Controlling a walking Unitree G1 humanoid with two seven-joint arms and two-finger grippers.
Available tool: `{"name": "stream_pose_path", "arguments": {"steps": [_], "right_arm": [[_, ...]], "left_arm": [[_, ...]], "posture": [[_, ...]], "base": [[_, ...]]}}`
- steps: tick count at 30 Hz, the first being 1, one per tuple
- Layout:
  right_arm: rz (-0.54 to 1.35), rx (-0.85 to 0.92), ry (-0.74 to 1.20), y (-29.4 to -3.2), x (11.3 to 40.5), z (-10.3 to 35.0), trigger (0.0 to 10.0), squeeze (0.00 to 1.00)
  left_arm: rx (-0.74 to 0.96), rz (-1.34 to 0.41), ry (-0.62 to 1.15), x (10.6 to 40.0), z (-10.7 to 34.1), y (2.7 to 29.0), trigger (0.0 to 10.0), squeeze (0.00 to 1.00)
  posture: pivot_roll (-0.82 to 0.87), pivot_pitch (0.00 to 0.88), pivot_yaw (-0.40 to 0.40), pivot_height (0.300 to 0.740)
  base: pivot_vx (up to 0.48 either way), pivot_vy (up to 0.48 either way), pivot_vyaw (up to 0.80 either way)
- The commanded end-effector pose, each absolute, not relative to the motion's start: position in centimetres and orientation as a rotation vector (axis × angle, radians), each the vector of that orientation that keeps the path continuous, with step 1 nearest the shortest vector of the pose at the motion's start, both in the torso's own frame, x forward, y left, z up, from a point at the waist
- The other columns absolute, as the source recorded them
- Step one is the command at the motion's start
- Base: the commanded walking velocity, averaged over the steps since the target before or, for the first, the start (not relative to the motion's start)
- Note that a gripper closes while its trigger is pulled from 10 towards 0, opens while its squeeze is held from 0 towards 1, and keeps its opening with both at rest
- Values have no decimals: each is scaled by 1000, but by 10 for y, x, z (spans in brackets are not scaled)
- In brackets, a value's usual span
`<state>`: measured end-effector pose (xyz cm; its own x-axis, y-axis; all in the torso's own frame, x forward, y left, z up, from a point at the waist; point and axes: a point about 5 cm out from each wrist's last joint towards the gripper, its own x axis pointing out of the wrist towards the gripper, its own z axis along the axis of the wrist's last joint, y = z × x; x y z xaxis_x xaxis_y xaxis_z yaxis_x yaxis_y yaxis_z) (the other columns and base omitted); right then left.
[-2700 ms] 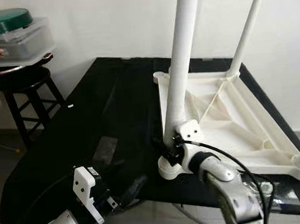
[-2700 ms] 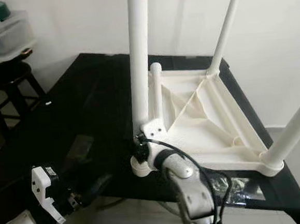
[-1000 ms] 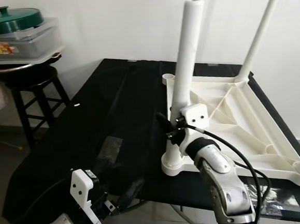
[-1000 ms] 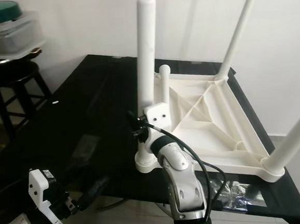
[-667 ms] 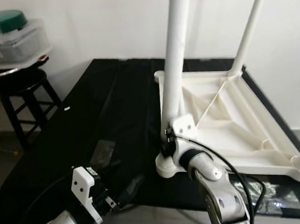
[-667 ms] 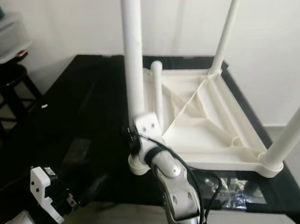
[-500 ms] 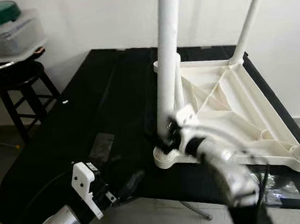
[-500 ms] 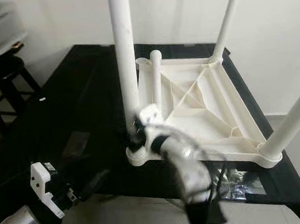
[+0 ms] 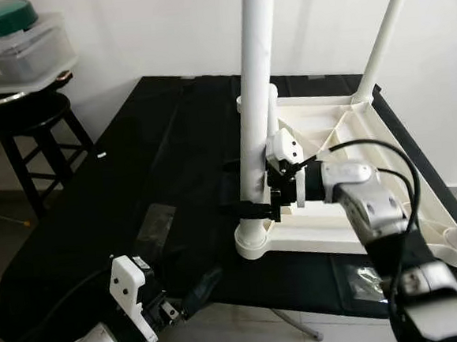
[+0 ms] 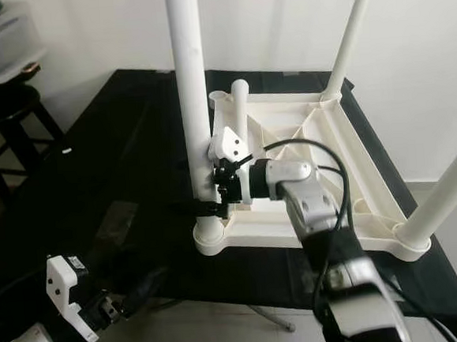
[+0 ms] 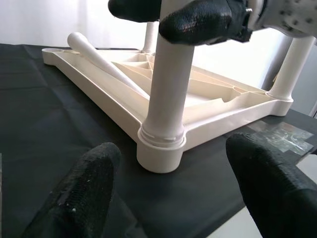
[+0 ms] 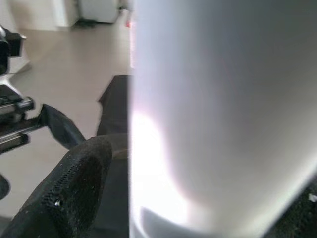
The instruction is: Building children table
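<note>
Your right gripper (image 9: 256, 194) has the near table leg (image 9: 255, 90) clamped between its jaws.

The upside-down white table (image 9: 387, 174) sits center-right on the black cloth (image 9: 133, 170), that leg upright in its near-left corner socket. Your left gripper (image 11: 163, 186), lower left, has its fingers spread wide with nothing between them, well short of the socket.

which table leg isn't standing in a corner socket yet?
The short thin leg lying loose inside the upturned tabletop, tip resting near its far left corner. The other three stand upright in sockets; the right gripper grips the near-left one.
</note>
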<state>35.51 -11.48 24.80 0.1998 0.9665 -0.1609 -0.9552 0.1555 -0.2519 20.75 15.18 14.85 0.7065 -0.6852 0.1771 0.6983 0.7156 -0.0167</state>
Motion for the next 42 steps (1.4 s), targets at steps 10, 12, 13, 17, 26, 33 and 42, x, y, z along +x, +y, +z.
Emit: {"name": "stream_pose_path", "arguments": {"steps": [10, 12, 13, 17, 26, 33, 42], "right_arm": [[1547, -364, 85, -126, 364, 245, 0, 0], [1546, -367, 87, -127, 365, 246, 0, 0], [1549, -369, 88, -127, 366, 247, 0, 0], [1538, -365, 68, -127, 367, 248, 0, 0], [1256, -317, -2, -142, 354, 228, 0, 0], [402, -118, 126, -102, 286, 145, 0, 0], [399, -128, 144, -91, 293, 145, 392, 0]], "left_arm": [[-82, -787, -151, 201, 151, 149, 10000, 0], [-83, -787, -151, 200, 151, 148, 10000, 0], [-84, -788, -151, 199, 151, 148, 10000, 0], [-86, -790, -150, 199, 151, 148, 10000, 0], [-92, -790, -150, 200, 150, 146, 10000, 0], [-85, -796, -152, 205, 149, 150, 10000, 0], [-74, -786, -153, 209, 148, 151, 10000, 0]], "posture": [[72, 168, -52, 740], [72, 172, -50, 740], [68, 173, -50, 740], [64, 173, -50, 740], [28, 159, -66, 740], [-5, 138, -36, 740], [11, 134, -52, 740]], "base": [[0, 0, 0], [0, 0, 0], [0, 0, 0], [0, 0, 0], [0, 0, 0], [0, 0, 0], [0, 0, 0]]}}
